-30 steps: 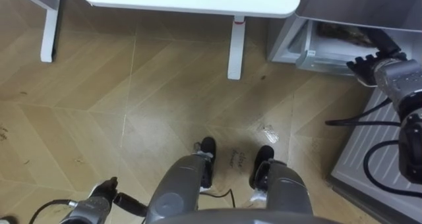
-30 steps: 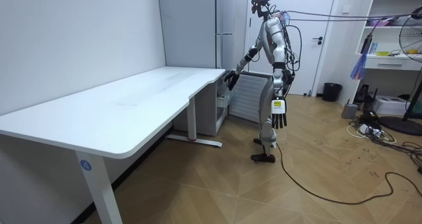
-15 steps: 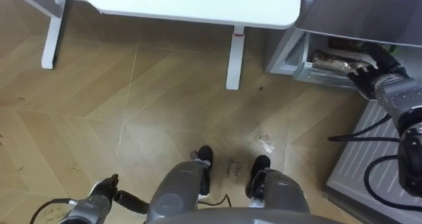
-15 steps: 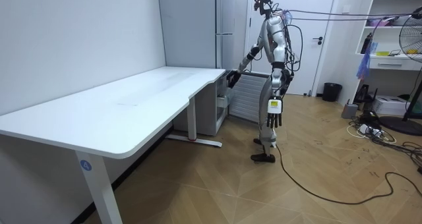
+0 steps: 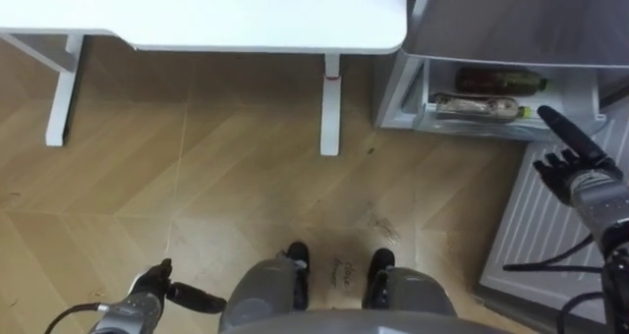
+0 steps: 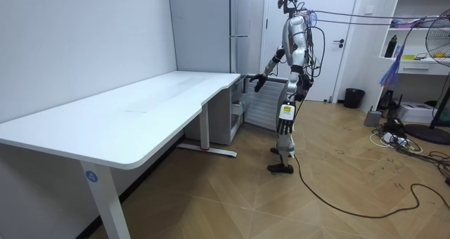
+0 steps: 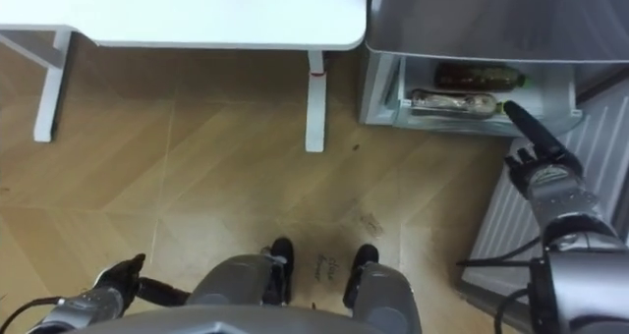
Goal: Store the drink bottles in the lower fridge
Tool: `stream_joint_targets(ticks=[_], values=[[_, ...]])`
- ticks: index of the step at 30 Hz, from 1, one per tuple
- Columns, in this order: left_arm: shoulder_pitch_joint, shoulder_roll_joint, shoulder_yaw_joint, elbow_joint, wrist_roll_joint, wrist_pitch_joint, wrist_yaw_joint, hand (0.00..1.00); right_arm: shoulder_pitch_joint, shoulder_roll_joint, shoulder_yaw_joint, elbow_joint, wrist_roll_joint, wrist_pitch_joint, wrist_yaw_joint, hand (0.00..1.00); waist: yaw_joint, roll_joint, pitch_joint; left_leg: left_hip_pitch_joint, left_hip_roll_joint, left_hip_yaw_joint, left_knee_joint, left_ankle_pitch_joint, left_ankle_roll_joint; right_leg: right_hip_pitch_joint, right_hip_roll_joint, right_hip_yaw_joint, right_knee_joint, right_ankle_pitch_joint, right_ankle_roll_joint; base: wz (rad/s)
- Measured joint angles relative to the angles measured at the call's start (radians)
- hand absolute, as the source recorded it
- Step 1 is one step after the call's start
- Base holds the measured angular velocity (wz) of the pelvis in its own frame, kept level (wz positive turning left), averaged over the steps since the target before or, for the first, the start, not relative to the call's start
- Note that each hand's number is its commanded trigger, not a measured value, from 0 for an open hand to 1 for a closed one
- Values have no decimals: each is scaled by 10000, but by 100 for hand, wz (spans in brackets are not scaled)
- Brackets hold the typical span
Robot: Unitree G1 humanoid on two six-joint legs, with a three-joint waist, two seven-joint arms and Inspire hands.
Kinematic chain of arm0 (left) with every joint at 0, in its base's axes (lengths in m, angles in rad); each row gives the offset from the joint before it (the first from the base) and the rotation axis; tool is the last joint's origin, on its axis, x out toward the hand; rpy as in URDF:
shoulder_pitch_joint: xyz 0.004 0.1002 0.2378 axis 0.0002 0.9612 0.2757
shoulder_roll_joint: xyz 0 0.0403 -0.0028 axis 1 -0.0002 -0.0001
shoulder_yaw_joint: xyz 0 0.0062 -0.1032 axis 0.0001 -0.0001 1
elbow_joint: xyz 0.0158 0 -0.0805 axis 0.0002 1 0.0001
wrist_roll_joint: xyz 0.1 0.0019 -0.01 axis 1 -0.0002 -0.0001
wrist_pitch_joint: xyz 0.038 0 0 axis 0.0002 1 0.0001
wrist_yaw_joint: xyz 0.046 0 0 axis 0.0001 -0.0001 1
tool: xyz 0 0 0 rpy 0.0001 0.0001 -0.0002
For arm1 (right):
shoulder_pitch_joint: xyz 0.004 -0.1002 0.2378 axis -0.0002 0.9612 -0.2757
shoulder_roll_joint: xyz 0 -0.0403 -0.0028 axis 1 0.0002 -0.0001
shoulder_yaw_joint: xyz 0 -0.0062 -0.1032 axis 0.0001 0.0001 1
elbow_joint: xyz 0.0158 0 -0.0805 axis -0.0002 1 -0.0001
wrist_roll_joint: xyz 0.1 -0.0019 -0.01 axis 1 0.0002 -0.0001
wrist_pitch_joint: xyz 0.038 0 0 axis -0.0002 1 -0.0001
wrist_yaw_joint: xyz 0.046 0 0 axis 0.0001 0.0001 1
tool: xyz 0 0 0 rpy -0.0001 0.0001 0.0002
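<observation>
The lower fridge compartment [image 5: 413, 98] stands open beside the desk. Two drink bottles lie inside on their sides: a dark one with a green cap [image 5: 501, 79] at the back and a paler one [image 5: 477, 106] in front of it. My right hand [image 5: 572, 167] hovers open just outside the compartment at its right end, thumb pointing at the bottles, holding nothing. Down at the lower left hangs my left hand [image 5: 162, 295], open and empty. In the room view I stand upright at the fridge [image 6: 242, 28], right hand [image 6: 259, 81] forward, left hand [image 6: 283, 123] at my side.
The open fridge door [image 5: 550, 236], white and ribbed inside, stands to my right. A white desk [image 5: 216, 10] with a white leg [image 5: 330, 108] fills the top left. Wooden floor lies in front of my feet. A black bin [image 6: 354, 98] and shelves stand behind me.
My right hand has drawn back out of the fridge compartment and now hangs outside it. The head camera has shifted, so both bottles show. My left arm hangs nearly where it was beside my body.
</observation>
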Motion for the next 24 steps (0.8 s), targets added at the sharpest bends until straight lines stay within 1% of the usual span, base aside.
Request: stream_joint_targets(ticks=[2,3,5,7,8,10,11,13,15,17,18,19,20,21,23,24], values=[[-23,-3,8,20,-12,-26,20,0,157,82,2,203,8,-33,-69,0,20,9,-13,62,45,2,-111,5,-15,124,65,-17,-177,69,-9,-2],[-55,-13,8,36,-143,-22,19,0,306,209,7,203,66,-107,-76,0,25,9,-13,77,50,-5,-131,10,-24,148,72,-33,-200,71,-11,0],[-38,-25,9,52,-182,-35,20,0,602,448,4,219,100,-113,-90,0,14,13,-14,253,60,-11,-209,22,-42,335,110,-30,-352,111,-15,0],[40,-40,62,-14,-182,-45,137,0,953,771,4,339,107,-99,-121,0,12,7,-10,588,59,12,-414,25,-55,629,132,-9,-528,111,-6,-3],[58,-46,95,-19,-182,-49,188,0,1016,836,3,387,107,-93,-129,0,10,7,-9,680,58,26,-460,26,-58,702,137,4,-559,110,-4,-4],[180,-133,606,-16,-166,-125,269,0,1313,1046,-245,409,271,-92,-67,0,-83,-27,6,1035,49,51,-792,50,-89,1019,153,2,-694,96,18,0],[211,-133,686,-15,-166,-155,274,0,1413,1095,-353,404,442,-92,-13,0,-111,-41,14,1131,49,51,-831,54,-93,1110,153,-12,-728,87,29,0],[414,-155,964,-17,-153,-254,294,0,1774,1301,-644,400,840,-95,85,0,-248,-138,-11,1475,55,86,-1028,53,-103,1442,183,-25,-941,63,45,0],[540,-238,1217,-39,13,-253,286,0,2045,1383,-1026,385,858,-79,144,0,-308,-206,-18,1789,34,108,-1215,45,-115,1684,185,-9,-1044,38,76,-5],[662,-329,1506,-110,241,-253,291,0,2465,1419,-1149,222,581,-80,363,0,-372,-289,-54,2055,27,149,-1326,28,-132,1965,187,-17,-1196,7,98,-2],[781,-404,1791,-242,336,-251,304,0,2741,1460,-1158,125,409,-80,568,0,-399,-342,-63,2272,20,158,-1422,21,-140,2201,198,-28,-1314,-5,117,3],[940,-459,2016,-427,379,-251,315,0,2945,1496,-1184,158,180,-69,772,0,-517,-389,-84,2479,18,157,-1523,0,-154,2429,216,-32,-1444,-19,138,0],[1002,-488,2135,-489,415,-260,316,0,3037,1511,-1206,156,41,-60,864,0,-538,-402,-86,2580,18,158,-1542,-12,-155,2543,221,-31,-1497,-22,142,-3],[1026,-572,2421,-502,523,-260,324,0,3192,1527,-1293,159,-232,-48,1030,0,-541,-433,-90,2754,18,206,-1577,-42,-163,2701,225,-4,-1545,-39,153,-7],[1068,-609,2654,-599,616,-261,329,0,3364,1525,-1354,161,-593,36,1312,0,-606,-466,-69,2978,14,217,-1607,-90,-167,2894,221,7,-1545,-100,168,-4],[1078,-606,2769,-690,619,-275,334,0,3468,1529,-1354,167,-739,57,1473,0,-613,-521,-38,3107,13,221,-1621,-103,-176,3013,219,5,-1558,-131,169,0]])
